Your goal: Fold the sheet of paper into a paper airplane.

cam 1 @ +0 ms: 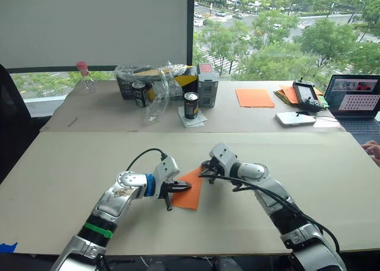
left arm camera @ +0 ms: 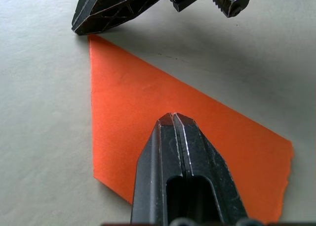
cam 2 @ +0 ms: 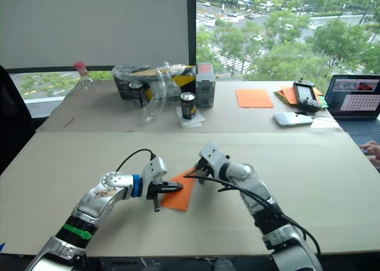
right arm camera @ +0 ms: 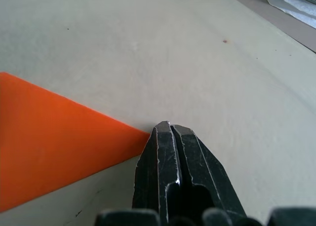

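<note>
Left gripper (left arm camera: 173,116), fingers together, presses on the paper (cam 1: 190,190); right gripper (right arm camera: 170,127), also closed, touches its pointed corner.

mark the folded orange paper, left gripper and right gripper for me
folded orange paper (cam 1: 191,194), left eye view, bare middle of the wedge.
left gripper (left arm camera: 172,118), left wrist view, shut fingertips resting on the paper.
right gripper (right arm camera: 169,126), right wrist view, shut fingertips at the paper's corner.

Bright orange, plain: paper (cam 1: 190,191). Pale beige, unpatterned: worktop (cam 1: 71,164). Black fingers on left tool (cam 1: 178,188) and right tool (cam 1: 205,169); silver arms, blue and green bands on the left. Orange again: flat sheet (cam 1: 254,97). Orange and yellow: pile (cam 1: 287,94). Black cans (cam 1: 190,105). Pink-capped clear bottle (cam 1: 85,78).
</note>
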`<move>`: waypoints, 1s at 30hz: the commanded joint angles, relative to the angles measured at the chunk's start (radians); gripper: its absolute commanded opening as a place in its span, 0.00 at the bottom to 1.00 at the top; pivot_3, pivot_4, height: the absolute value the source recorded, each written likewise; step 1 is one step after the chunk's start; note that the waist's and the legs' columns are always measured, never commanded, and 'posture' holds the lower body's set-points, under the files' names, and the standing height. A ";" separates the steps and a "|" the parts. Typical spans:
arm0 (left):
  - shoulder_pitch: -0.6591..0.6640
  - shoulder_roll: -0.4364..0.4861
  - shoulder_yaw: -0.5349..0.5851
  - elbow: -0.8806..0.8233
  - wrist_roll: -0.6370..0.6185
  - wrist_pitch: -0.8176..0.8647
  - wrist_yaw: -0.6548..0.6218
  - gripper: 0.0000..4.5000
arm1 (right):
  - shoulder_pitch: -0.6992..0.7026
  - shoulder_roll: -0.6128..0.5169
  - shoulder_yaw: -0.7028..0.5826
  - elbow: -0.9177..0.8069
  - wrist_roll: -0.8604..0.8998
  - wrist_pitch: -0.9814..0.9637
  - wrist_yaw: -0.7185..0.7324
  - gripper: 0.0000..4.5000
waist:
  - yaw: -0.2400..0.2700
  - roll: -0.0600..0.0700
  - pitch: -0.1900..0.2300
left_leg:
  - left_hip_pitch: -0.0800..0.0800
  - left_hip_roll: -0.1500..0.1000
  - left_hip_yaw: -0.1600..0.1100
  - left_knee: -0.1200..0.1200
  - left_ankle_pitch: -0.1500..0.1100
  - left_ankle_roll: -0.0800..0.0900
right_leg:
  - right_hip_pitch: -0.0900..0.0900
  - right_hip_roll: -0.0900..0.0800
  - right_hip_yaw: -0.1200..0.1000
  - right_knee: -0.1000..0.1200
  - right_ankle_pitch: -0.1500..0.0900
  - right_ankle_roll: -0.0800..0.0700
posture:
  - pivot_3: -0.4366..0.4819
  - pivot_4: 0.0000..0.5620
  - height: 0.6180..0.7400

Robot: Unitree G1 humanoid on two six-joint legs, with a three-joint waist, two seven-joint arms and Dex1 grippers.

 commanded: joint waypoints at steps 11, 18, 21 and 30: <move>0.008 0.004 0.005 0.005 -0.013 0.044 0.010 0.01 | 0.071 -0.025 -0.111 -0.206 0.115 -0.034 0.101 0.00 | 0.000 0.000 0.000 | -0.003 0.000 0.000 -0.001 0.000 0.000 | -0.003 0.000 0.000 0.000 0.000 0.000 | 0.48 0.27 0.79; -0.005 -0.002 -0.003 0.023 -0.009 0.037 0.004 0.01 | 0.088 0.009 -0.084 -0.129 0.102 -0.045 0.119 0.00 | 0.000 0.000 0.000 | -0.003 0.000 0.001 -0.001 0.000 0.000 | -0.003 0.000 0.000 -0.001 0.000 0.000 | 0.48 0.27 0.79; -0.010 -0.007 -0.005 0.028 -0.009 0.038 0.004 0.01 | 0.070 0.014 -0.056 -0.070 0.082 -0.054 0.150 0.00 | -0.001 0.000 0.000 | -0.003 0.000 0.000 -0.001 0.000 0.000 | -0.003 0.000 0.000 -0.001 0.000 0.000 | 0.48 0.27 0.79; 0.012 0.000 0.014 -0.004 -0.024 0.061 0.012 0.01 | 0.117 -0.020 0.011 -0.041 0.055 -0.090 0.252 0.00 | -0.001 0.000 0.000 | -0.003 0.000 0.000 -0.001 0.000 0.000 | -0.003 0.000 0.000 -0.001 0.000 0.000 | 0.48 0.27 0.79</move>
